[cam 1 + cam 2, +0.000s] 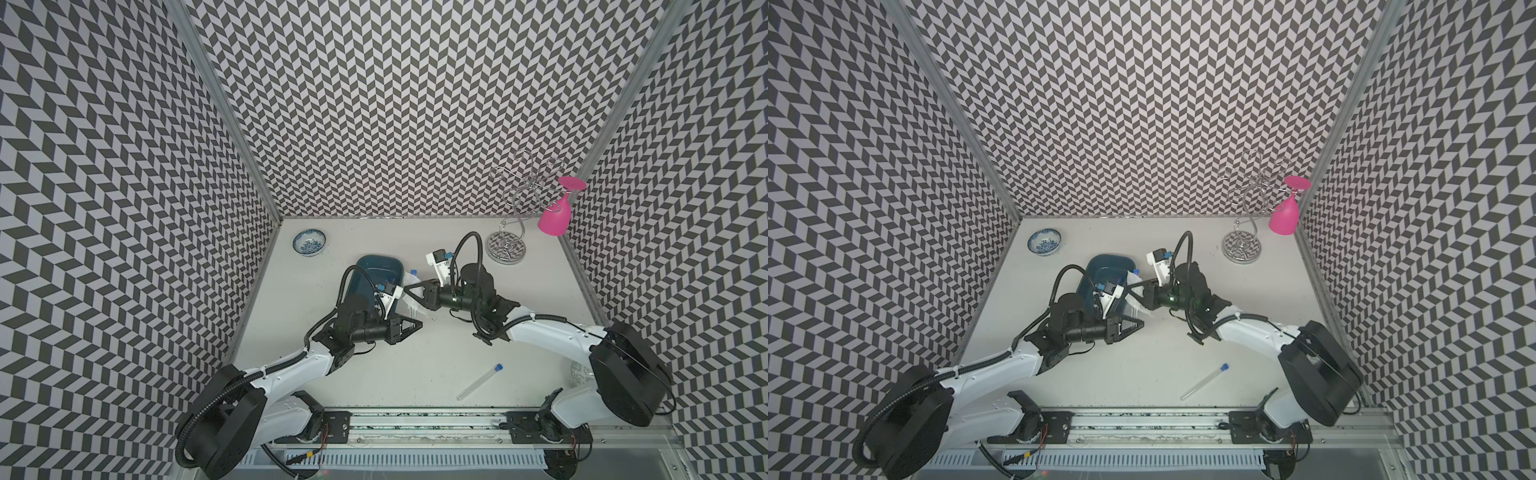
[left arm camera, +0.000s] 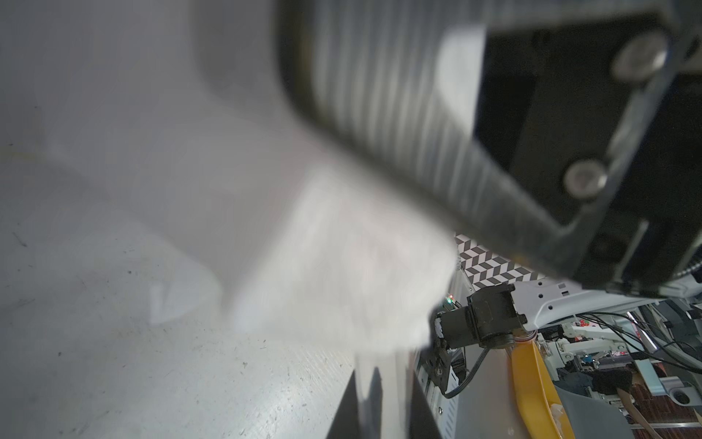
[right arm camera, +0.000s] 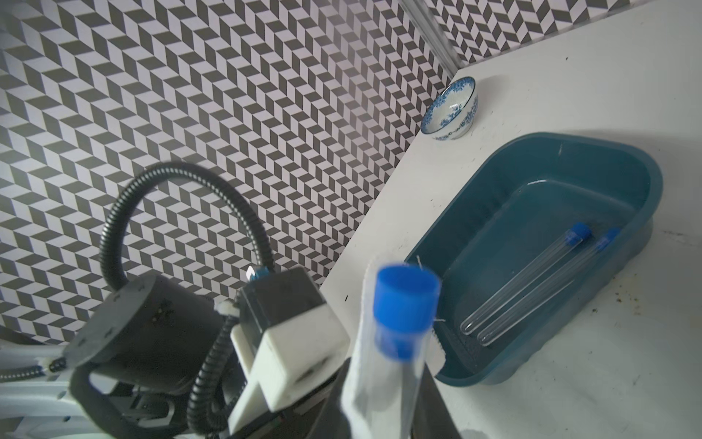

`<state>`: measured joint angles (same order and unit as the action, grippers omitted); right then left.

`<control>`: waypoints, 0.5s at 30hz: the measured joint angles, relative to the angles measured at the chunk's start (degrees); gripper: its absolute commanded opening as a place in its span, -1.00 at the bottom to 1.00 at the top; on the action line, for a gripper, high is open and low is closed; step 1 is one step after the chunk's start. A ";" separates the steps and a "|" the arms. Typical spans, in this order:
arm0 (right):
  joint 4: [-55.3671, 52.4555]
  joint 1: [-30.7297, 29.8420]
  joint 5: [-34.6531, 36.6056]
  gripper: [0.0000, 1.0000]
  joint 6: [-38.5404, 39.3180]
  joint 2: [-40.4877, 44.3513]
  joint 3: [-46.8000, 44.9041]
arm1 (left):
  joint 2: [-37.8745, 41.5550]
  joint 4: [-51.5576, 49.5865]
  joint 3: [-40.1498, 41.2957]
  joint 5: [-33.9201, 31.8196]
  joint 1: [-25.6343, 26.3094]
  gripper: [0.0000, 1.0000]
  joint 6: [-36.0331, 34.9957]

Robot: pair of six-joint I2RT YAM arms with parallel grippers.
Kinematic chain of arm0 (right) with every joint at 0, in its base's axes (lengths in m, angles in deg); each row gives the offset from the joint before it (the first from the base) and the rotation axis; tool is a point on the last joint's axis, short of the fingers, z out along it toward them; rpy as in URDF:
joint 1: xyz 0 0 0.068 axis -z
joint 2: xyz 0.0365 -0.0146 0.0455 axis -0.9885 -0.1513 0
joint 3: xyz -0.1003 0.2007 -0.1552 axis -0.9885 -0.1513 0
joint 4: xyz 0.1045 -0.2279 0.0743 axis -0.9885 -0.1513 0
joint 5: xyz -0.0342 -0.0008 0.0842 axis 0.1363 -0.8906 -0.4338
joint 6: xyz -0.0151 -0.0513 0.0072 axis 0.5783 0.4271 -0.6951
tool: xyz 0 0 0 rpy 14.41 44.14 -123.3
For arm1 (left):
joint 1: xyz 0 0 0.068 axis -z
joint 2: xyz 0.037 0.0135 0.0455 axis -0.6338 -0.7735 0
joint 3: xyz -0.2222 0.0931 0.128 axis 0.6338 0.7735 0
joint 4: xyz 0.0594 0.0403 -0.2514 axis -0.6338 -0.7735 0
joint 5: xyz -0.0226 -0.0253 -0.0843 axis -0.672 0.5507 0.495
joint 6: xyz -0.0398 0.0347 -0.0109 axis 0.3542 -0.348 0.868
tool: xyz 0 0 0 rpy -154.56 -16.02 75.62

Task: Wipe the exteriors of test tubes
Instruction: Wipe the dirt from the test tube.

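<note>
My left gripper is shut on the lower end of a clear test tube with a blue cap, held up beside the teal tub. A white wipe lies along that tube and is held around it by my right gripper. Two more test tubes lie side by side in the tub. Another test tube lies on the table near the front edge.
A blue-patterned bowl stands at the back left. A wire rack with a pink glass hanging from it stands at the back right. Patterned walls close in three sides.
</note>
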<state>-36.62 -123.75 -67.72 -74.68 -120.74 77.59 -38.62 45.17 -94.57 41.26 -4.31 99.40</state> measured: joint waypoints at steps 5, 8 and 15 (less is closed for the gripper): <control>-0.31 -2.47 0.50 -0.50 -0.72 0.04 -2.86 | -0.26 0.00 0.22 0.13 -0.44 -0.72 -0.15; -2.75 -2.47 1.09 -0.38 0.04 0.04 -1.38 | -0.26 0.76 0.22 0.07 -0.46 -0.72 -0.09; -12.61 -2.43 4.83 -0.03 3.45 -0.04 5.42 | 0.37 4.13 0.22 0.11 -0.57 -0.72 -0.07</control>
<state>-49.23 -126.18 -62.89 -71.23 -120.79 83.01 -38.25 49.31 -94.35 41.37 -4.88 99.34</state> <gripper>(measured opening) 0.453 0.149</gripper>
